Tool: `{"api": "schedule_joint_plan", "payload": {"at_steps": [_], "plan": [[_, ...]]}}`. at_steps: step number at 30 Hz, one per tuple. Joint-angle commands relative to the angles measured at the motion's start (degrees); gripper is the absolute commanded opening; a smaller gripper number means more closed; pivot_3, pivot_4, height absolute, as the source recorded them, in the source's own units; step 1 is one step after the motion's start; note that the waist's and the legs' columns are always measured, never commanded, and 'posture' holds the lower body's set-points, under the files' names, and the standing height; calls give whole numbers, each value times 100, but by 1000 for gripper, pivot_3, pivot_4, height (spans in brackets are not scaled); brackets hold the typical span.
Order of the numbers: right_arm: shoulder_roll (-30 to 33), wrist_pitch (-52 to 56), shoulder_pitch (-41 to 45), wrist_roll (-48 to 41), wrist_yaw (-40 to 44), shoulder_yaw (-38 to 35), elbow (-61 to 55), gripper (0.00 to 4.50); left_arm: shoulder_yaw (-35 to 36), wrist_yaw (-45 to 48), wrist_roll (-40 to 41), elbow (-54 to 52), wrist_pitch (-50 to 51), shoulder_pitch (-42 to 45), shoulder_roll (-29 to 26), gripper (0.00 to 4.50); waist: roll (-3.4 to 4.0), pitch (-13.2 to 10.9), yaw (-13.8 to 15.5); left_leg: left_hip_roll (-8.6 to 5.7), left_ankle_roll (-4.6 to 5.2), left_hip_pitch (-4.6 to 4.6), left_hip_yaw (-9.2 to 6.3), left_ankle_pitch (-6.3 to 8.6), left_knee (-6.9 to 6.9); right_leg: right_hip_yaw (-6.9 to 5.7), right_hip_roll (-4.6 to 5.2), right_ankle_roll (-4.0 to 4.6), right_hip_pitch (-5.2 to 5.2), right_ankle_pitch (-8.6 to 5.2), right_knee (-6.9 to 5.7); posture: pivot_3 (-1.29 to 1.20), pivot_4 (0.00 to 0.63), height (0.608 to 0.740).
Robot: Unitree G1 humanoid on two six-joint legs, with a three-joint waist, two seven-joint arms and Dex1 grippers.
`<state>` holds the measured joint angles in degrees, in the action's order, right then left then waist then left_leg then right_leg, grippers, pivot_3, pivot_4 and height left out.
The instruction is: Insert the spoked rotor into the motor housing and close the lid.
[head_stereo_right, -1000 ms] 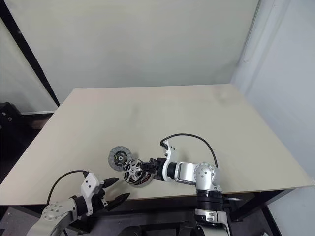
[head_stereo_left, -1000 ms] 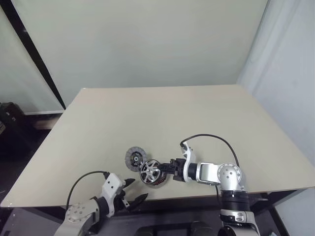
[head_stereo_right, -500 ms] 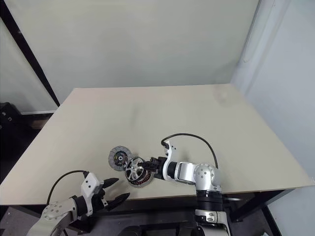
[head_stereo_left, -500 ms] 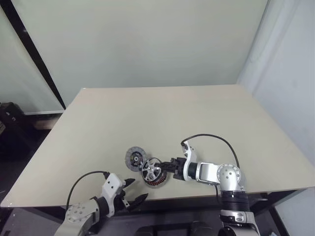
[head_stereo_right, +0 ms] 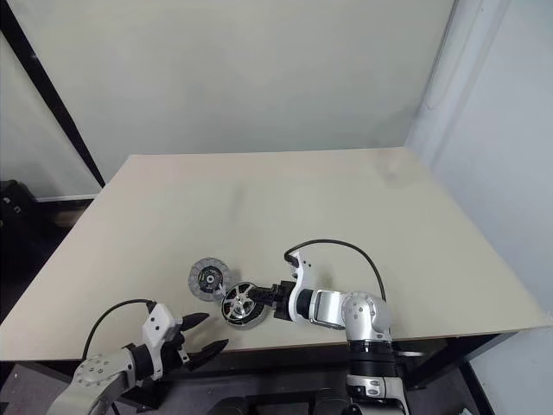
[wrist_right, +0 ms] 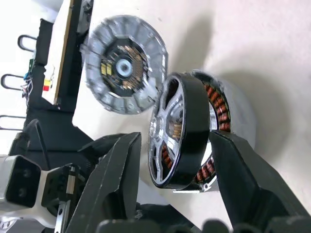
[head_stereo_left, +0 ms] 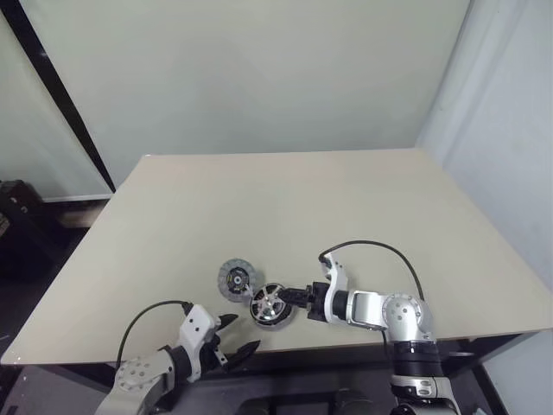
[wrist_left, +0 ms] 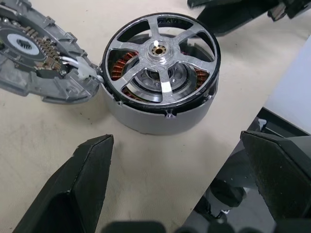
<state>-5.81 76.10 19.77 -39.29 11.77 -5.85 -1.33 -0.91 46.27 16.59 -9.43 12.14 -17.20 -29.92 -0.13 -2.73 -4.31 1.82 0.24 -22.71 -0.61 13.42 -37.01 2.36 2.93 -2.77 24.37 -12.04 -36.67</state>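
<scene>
The spoked rotor (wrist_left: 161, 52) sat in the motor housing (wrist_left: 160, 114), copper windings visible through its gaps, near the table's (head_stereo_left: 285, 207) front edge. The lid (head_stereo_left: 234, 278) lay flat just beside it, uninstalled. The right gripper (head_stereo_left: 294, 298) straddled the rotor, fingers parted. The left gripper (head_stereo_left: 235, 337) hung wide open, empty, off the front edge.

The right gripper (head_stereo_left: 298, 299) is held low over the table (head_stereo_left: 285, 199), just beside the motor housing (head_stereo_left: 271, 308), reaching toward it from the robot's right. Its two black fingers (wrist_right: 116, 179) are spread on either side of the housing; contact cannot be confirmed. The forearm lies nearly level with the wrist bent inward. The left gripper (head_stereo_left: 232, 340) is held off the near table edge, near the housing, its fingers (wrist_left: 80, 189) spread wide and empty.
</scene>
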Motion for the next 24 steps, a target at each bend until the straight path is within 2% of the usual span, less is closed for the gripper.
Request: {"api": "schedule_joint_plan", "payload": {"at_steps": [1,3,7,9,12,15,16,24], "plan": [[263,-344,216,91,184,254,-493,2414,35,8,4,-130,-87,78,-34,4500,0,0,-1,0,0,0,1,0,0,0,0,0,0,0,0,0,0,740],[493,-612,249,256,269,473,-584,2414,35,13,4,-128,-87,80,-38,4500,0,0,-1,0,0,1,2,0,0,1,0,0,-1,0,1,0,0,740],[1138,-1656,207,968,666,1434,-757,2414,42,16,0,-110,-100,96,-40,4500,-1,0,0,0,0,2,3,0,0,0,0,0,0,0,2,0,0,740],[1198,-2175,130,1166,887,1755,-790,2052,46,16,2,-108,-96,110,-42,4500,-2,1,-3,0,0,2,3,0,0,0,0,0,0,0,2,0,0,740],[1267,-2942,5,1605,1133,2303,-728,1223,48,19,0,-107,-93,121,-49,4500,-3,1,-6,1,1,2,2,0,4,-1,-4,0,0,0,0,0,0,740],[1229,-3400,-123,1872,1356,2700,-493,176,51,18,1,-117,-79,135,-56,4500,-5,2,0,0,1,2,1,-1,4,0,-5,0,-2,0,0,0,0,740],[1218,-3543,-156,1981,1410,2822,-362,36,52,18,1,-123,-74,138,-60,4500,-6,2,0,0,1,2,2,-1,3,0,-5,0,-3,0,0,0,0,740],[1252,-4320,-315,2919,1543,3477,1029,36,82,33,-8,-64,-125,152,-78,4500,-7,1,2,1,0,5,3,0,-16,1,-2,0,-8,0,-1,0,0,740]]}}
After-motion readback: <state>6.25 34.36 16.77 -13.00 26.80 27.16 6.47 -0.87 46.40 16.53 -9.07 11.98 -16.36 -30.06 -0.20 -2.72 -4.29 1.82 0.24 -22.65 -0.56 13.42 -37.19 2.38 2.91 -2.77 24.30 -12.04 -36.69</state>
